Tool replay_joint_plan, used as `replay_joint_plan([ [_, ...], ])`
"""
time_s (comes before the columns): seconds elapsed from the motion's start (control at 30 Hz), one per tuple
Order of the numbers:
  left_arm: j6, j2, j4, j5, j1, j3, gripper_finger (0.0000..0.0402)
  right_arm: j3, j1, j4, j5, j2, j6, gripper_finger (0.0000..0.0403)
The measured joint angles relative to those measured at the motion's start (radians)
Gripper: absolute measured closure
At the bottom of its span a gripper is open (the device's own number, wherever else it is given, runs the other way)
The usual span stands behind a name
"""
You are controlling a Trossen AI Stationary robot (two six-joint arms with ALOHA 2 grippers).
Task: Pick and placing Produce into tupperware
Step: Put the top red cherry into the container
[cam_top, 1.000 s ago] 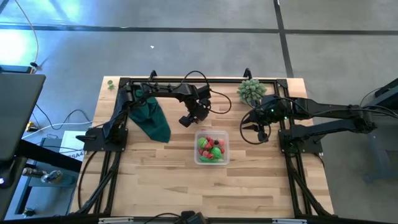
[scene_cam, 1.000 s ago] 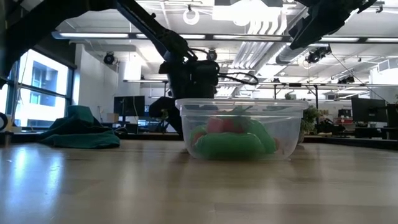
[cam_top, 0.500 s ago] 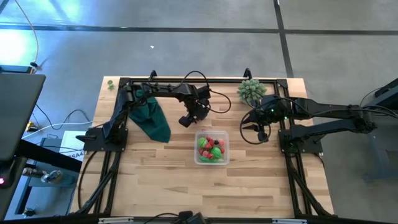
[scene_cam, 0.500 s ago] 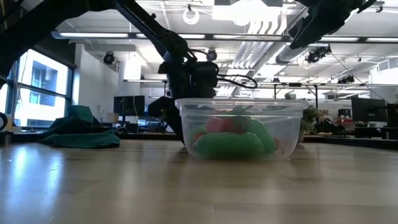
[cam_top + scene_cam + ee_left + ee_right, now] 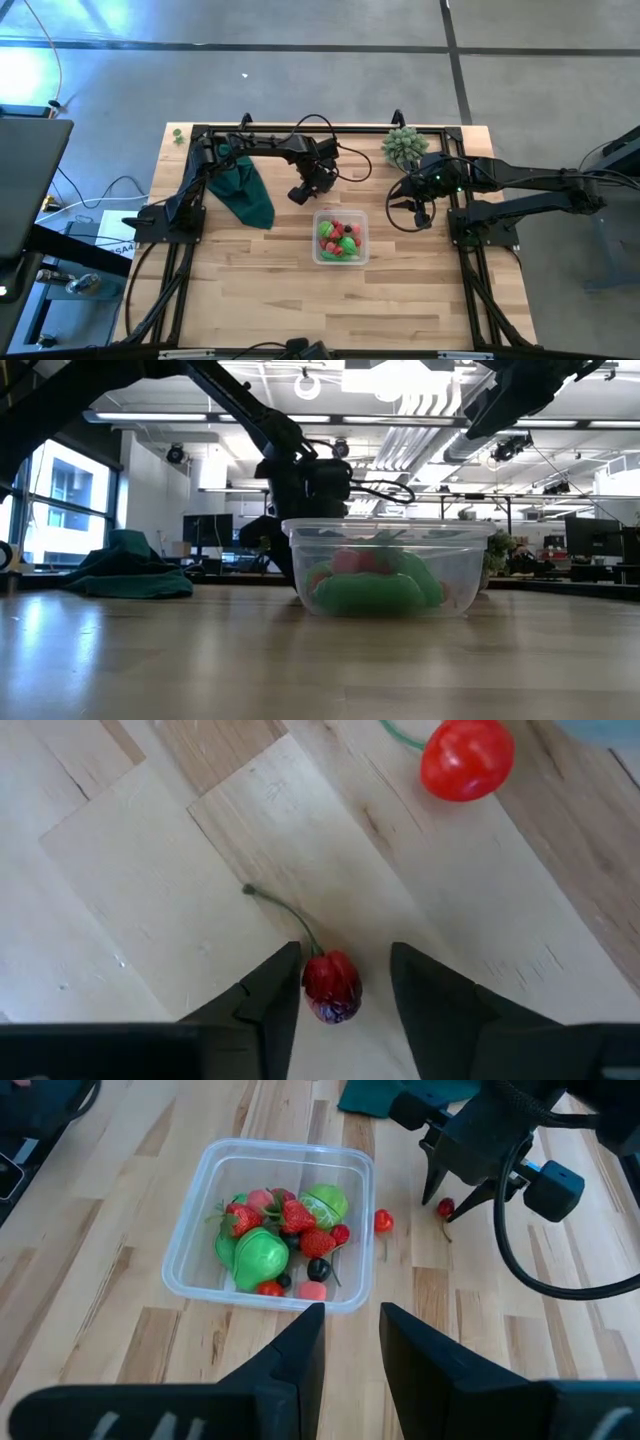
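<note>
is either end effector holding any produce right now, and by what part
No. The left end effector straddles a dark red cherry lying on the table, fingers apart, not yet gripping it. The right end effector is empty.

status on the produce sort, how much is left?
Mostly done: the tupperware already holds a pile of red and green produce. In hand: the left gripper is down at the table, fingers open around a dark red cherry, not visibly clamped. Left: that cherry and a bright red cherry beside the container. The right gripper waits, holding nothing.
</note>
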Motion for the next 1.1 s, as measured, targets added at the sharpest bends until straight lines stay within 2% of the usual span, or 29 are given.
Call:
replay_joint_plan([
  [0.2,-0.008,0.0,-0.018,0.029,0.013,0.0,0.0301,0.0,0.0,0.0,0.0,0.0,0.0,0.0313],
  [0.4,-0.009,0.0,-0.029,0.036,0.013,0.0,0.0325,0.0,0.0,0.0,0.0,0.0,0.0,0.0313],
  [0.87,-0.034,0.001,-0.071,0.073,0.011,0.023,0.033,0.0,0.0,0.0,0.0,0.0,0.0,0.0313],
  [1.1,-0.048,-0.08,-0.076,0.06,0.011,0.026,0.033,0.0,0.0,0.0,0.0,0.0,0.0,0.0313],
])
